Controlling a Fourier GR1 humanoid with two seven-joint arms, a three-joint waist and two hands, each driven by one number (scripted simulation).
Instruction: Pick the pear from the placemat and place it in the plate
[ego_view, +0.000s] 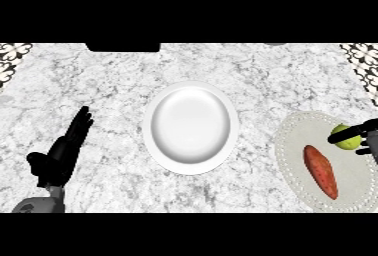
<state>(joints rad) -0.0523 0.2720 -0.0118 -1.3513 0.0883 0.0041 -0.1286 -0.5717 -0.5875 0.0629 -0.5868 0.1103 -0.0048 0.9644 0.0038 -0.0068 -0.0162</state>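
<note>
- Pear (344, 136) sits on the mat's (295, 150) far right part, right hand (363, 134) fingers curled round it.
- Sweet potato (321, 171) lies just beside; a lift could nudge it.
- Plate (190, 127) is well apart; the round pear may roll.
- Left hand (63, 150) rests, fingers straight.

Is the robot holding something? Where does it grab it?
Yes. The right hand curls its fingers round the pear, gripping its right side. The left hand is open, holding nothing.
</note>
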